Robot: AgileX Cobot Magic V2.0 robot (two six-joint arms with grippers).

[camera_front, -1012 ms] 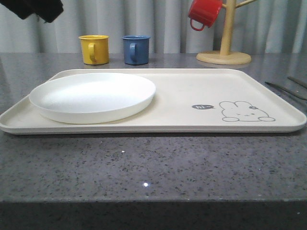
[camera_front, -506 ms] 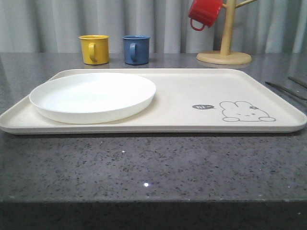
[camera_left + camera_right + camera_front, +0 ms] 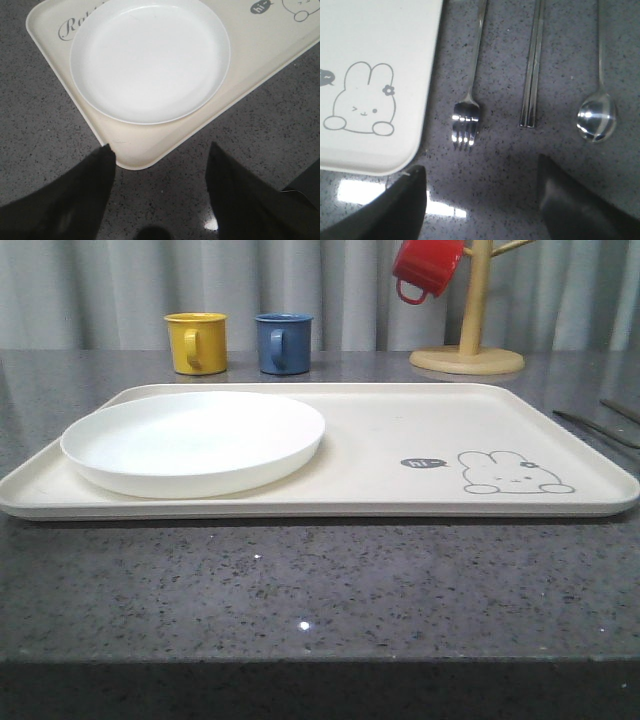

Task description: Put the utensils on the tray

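Note:
The cream tray (image 3: 380,440) with its grey rabbit drawing lies across the middle of the table. In the right wrist view, a silver fork (image 3: 469,90), a pair of chopsticks (image 3: 532,65) and a spoon (image 3: 598,112) lie side by side on the grey counter beside the tray (image 3: 375,60). My right gripper (image 3: 480,172) hovers open above the counter just short of the fork's tines, holding nothing. My left gripper (image 3: 160,150) is open over the counter at the tray's corner (image 3: 135,155), empty. Thin utensil ends (image 3: 597,426) show at the front view's right edge.
A round white plate (image 3: 195,440) sits on the tray's left half. Behind the tray stand a yellow mug (image 3: 196,342) and a blue mug (image 3: 283,343). A wooden mug tree (image 3: 468,330) holding a red mug (image 3: 427,265) stands at the back right.
A dark arm part at the top left of the front view one second ago has left that view. Nothing on the table moved.

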